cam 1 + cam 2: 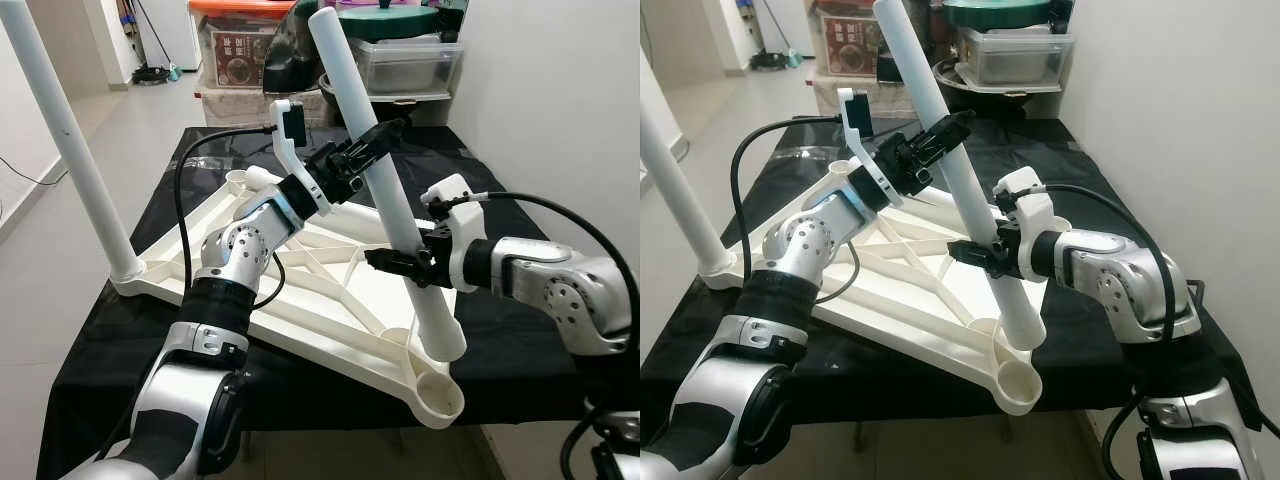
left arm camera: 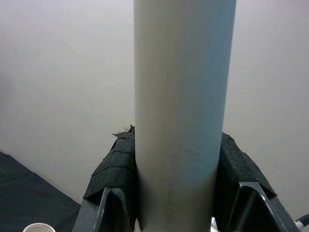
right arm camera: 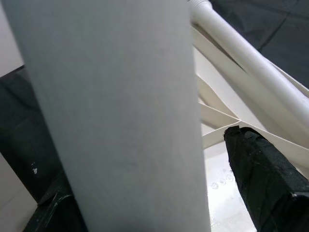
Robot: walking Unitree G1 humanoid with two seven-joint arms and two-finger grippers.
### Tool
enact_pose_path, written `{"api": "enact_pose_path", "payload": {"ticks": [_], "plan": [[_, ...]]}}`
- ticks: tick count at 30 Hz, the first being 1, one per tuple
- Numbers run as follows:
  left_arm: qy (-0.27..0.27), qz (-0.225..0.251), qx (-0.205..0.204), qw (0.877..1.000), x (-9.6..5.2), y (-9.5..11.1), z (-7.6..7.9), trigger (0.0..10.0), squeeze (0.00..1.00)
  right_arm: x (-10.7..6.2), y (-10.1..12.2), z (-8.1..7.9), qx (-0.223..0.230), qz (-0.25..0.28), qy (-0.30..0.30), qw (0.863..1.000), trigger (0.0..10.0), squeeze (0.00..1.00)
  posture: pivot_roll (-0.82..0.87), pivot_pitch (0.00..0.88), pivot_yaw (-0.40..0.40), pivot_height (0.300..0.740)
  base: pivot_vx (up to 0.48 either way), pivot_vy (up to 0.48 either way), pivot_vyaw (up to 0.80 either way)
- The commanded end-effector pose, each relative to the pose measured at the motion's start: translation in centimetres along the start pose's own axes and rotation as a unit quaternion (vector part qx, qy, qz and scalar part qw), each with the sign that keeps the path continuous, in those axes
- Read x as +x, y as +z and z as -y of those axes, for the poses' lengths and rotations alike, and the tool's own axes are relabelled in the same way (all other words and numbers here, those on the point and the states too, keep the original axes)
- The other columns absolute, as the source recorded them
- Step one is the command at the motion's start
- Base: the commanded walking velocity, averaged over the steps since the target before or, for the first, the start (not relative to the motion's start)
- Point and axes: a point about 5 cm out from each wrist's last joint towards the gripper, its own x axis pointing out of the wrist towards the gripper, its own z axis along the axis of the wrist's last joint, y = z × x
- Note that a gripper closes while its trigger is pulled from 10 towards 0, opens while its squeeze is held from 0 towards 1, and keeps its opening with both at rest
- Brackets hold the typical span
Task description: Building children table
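Observation:
The white tabletop (image 1: 310, 300) lies upside down on a black-covered table (image 1: 110, 350). One white leg (image 1: 75, 150) stands upright in its left corner. A second leg (image 1: 385, 190) is held tilted over the right side by my left gripper. My left gripper (image 1: 375, 140) is shut on its upper part, with black pads (image 2: 108, 179) on either side of the tube (image 2: 183, 111). My right gripper (image 1: 400, 262) is open around it lower down (image 3: 120, 121). The leg's lower end sits just behind the open corner socket (image 1: 437, 392), not in it. Another white leg (image 3: 251, 58) lies on the tabletop.
Stacked storage boxes (image 1: 245, 50) and clear lidded containers (image 1: 405, 60) stand behind the table. A white wall (image 1: 560, 100) runs close along the right side. Open grey floor (image 1: 50, 250) lies to the left. The corner socket overhangs near the table's front edge.

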Motion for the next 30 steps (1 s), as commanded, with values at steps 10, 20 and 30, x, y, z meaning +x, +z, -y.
{"api": "enact_pose_path", "payload": {"ticks": [10,20,30], "plan": [[-0.015,0.011,0.001,1.0,0.6,0.2,0.3,10.0,0.0,0.9,0.1,-1.0,-0.02,-0.007,0.01,1.0,10.0,0.0,0.03,0.0,-0.026,0.74,0.0,0.0,0.0],[-0.008,0.017,0.015,1.0,0.6,1.0,0.0,10.0,0.0,1.1,0.6,-1.4,-0.032,0.001,0.016,0.999,10.0,0.0,0.04,0.0,-0.029,0.74,0.0,0.0,0.0],[-0.006,0.024,0.021,0.999,0.7,1.5,0.0,10.0,0.0,1.6,0.1,-1.6,-0.016,0.002,0.003,1.0,10.0,0.0,0.04,0.0,-0.027,0.74,0.0,0.0,0.0]]}}
